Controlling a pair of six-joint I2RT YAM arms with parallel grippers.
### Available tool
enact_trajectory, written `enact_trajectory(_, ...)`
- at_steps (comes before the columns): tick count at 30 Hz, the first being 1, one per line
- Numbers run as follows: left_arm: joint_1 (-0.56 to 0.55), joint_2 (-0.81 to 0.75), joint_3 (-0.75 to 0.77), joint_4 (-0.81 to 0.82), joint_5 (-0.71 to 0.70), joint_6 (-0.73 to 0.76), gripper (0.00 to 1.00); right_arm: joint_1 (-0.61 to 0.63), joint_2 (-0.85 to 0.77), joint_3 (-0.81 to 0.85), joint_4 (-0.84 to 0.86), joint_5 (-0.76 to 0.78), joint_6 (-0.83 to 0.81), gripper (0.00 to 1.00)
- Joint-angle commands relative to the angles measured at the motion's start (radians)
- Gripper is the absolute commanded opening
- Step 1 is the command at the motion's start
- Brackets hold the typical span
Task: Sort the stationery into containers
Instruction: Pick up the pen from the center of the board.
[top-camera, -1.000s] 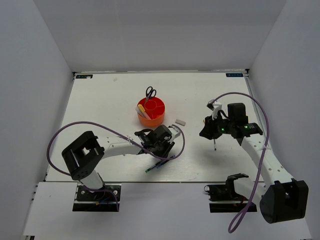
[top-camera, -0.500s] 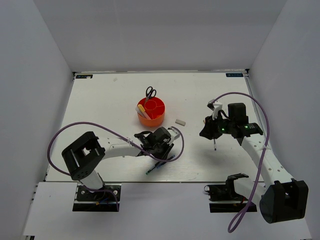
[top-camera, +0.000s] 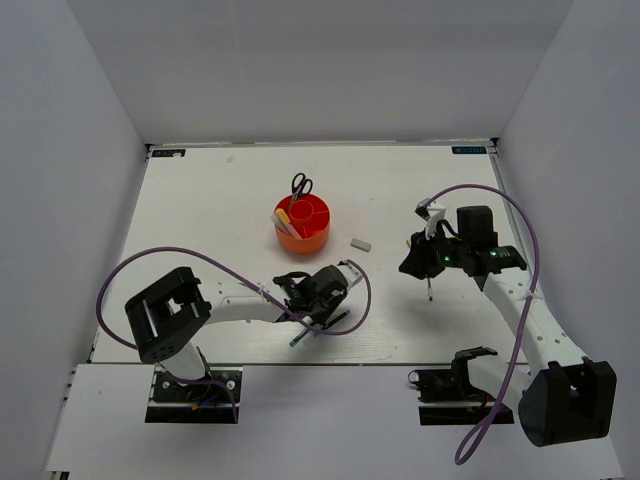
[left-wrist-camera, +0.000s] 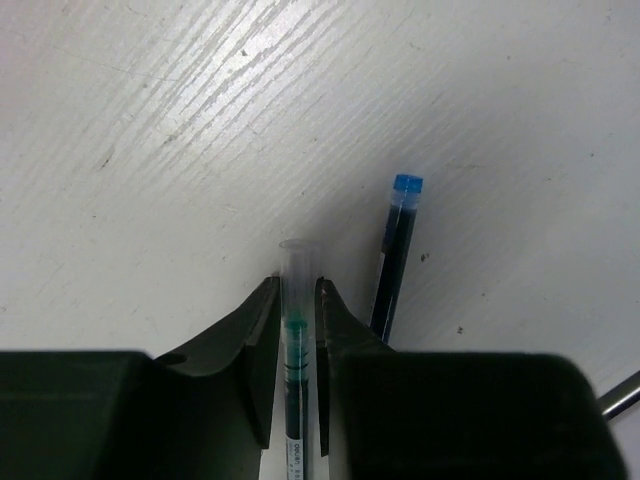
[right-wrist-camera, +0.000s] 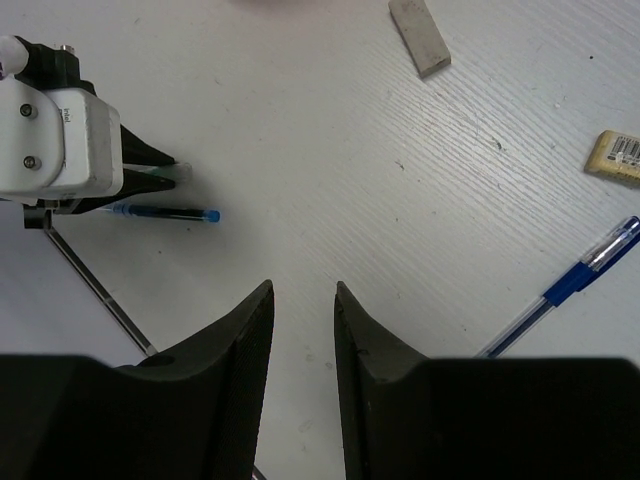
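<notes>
The scissors (top-camera: 301, 186) stand in the organiser's (top-camera: 303, 236) far side. An eraser (top-camera: 361, 244) lies on the bench (top-camera: 200, 220) just right of the organiser. Before it, the left claw (left-wrist-camera: 298, 285) grips a pen (left-wrist-camera: 297, 340), a second pen (left-wrist-camera: 396, 255) alongside.

Bare tabletop (left-wrist-camera: 150, 120): white, with fine grey grain streaks and a few dark specks.
Round plastic desk organiser (top-camera: 305, 241): bright orange, redder inside.
Black-handled scissors (top-camera: 301, 186): handle loops black.
Clear-barrelled pen (left-wrist-camera: 297, 330): transparent tube, green ink core, dark print.
Dark slim pen (left-wrist-camera: 393, 270): navy-black barrel, bright blue end cap.
Left gripper (left-wrist-camera: 297, 290) and right gripper (right-wrist-camera: 302, 290): matt black.
Flat eraser block (right-wrist-camera: 419, 37): dull grey-white.
Small tan eraser (right-wrist-camera: 614, 158): tan, with a white barcode label.
Blue ballpoint pen (right-wrist-camera: 565, 285): blue cap and grip, clear barrel.
Arm cable (top-camera: 470, 186): purple.
Indicator light on the right arm (top-camera: 444, 263): green.
</notes>
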Motion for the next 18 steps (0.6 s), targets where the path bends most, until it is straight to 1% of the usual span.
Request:
enact_trajectory(1, 0.014, 0.046, -0.067, -0.087, -0.033, 0.005, 0.13, -0.011, -0.007, 0.001, -0.002, -0.021, 0.009, 0.34)
enact_trajectory(2, 0.014, 0.047, -0.067, -0.087, -0.03, 0.004, 0.13, -0.009, -0.007, 0.001, -0.002, -0.024, 0.009, 0.34)
enact_trajectory(3, 0.019, 0.049, -0.066, -0.087, -0.029, 0.004, 0.07, -0.012, -0.007, -0.001, -0.002, -0.022, 0.008, 0.34)
enact_trajectory(7, 0.024, 0.034, -0.037, -0.103, -0.023, 0.01, 0.03, -0.011, -0.005, 0.001, -0.003, -0.024, 0.009, 0.34)
enact_trajectory(13, 0.033, -0.067, 0.029, -0.152, -0.027, 0.03, 0.03, -0.014, -0.007, 0.002, -0.002, -0.026, 0.006, 0.34)
enact_trajectory(17, 0.065, -0.15, 0.057, -0.165, -0.016, 0.028, 0.03, -0.017, -0.01, 0.002, -0.006, -0.03, 0.008, 0.34)
enact_trajectory(18, 0.08, -0.197, 0.06, -0.165, -0.012, 0.025, 0.01, -0.015, -0.008, 0.002, -0.006, -0.035, 0.008, 0.34)
